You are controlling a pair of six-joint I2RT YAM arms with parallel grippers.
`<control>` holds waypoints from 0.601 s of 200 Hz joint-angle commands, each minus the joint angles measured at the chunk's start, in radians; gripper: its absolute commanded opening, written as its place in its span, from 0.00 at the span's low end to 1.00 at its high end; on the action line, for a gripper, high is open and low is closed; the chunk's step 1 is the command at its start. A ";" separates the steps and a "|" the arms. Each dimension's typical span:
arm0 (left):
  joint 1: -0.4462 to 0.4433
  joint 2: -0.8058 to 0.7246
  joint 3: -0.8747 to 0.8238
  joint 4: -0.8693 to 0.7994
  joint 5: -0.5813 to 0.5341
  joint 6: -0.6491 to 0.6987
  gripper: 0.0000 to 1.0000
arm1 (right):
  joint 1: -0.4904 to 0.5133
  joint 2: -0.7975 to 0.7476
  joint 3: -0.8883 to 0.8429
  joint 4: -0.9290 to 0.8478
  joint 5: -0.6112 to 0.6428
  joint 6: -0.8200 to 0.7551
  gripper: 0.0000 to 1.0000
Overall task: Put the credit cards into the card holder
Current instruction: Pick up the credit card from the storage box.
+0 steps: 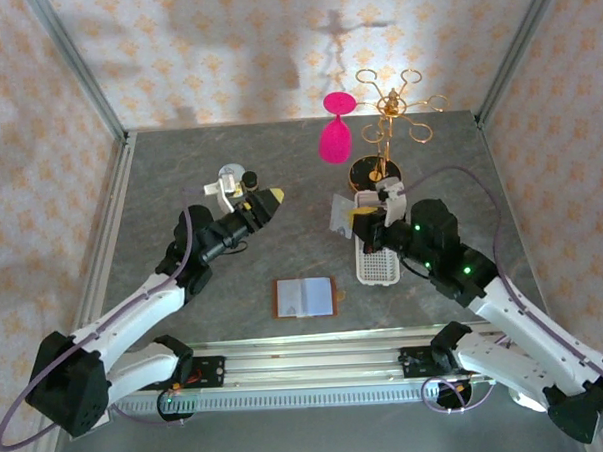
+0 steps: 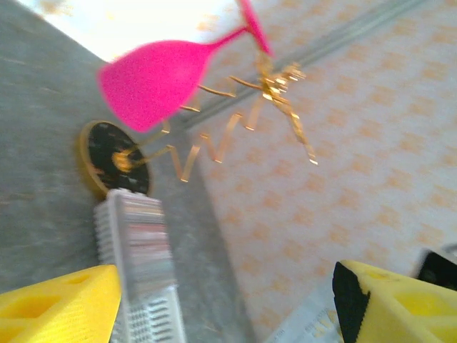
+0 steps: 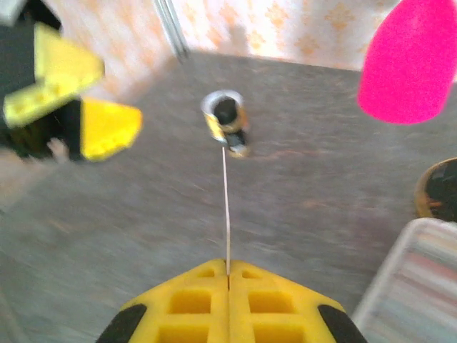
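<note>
Right pincer (image 3: 228,275) gripping card (image 3: 226,207); pink glass (image 3: 407,64), tray (image 3: 414,286) in view

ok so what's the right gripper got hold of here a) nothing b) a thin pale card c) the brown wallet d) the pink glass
b: in the right wrist view the right gripper is shut on a thin credit card seen edge-on, while the card holder lies open, apart from it.

Bright, even light throws a shadow of the gold rack (image 1: 388,107) onto the back wall (image 1: 224,49); beyond the left gripper (image 2: 225,304), the pink glass (image 2: 153,82) smears.
</note>
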 commanded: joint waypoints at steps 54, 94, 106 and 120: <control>-0.118 -0.024 -0.081 0.459 0.193 -0.103 0.78 | 0.005 -0.151 -0.122 0.363 -0.178 0.461 0.00; -0.173 -0.009 -0.085 0.574 0.251 -0.174 0.76 | 0.006 -0.126 -0.132 0.463 -0.241 0.518 0.00; -0.190 -0.003 -0.058 0.495 0.260 -0.130 0.74 | 0.006 -0.114 -0.130 0.488 -0.254 0.525 0.00; -0.205 0.003 -0.038 0.440 0.252 -0.105 0.71 | 0.006 -0.104 -0.119 0.489 -0.262 0.519 0.00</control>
